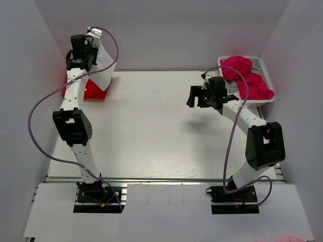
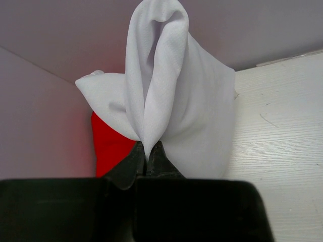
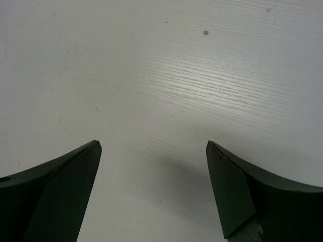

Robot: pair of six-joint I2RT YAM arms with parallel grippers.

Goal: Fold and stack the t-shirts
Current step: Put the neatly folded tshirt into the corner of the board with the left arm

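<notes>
Left gripper clamped on white t-shirt, hanging bunched at far-left corner above red t-shirt; right gripper spread wide, empty, over tabletop, nearer the magenta t-shirts in white basket

Bright even overhead light; soft shadows; near jaws blurred.

White basket — far-right on table
</notes>
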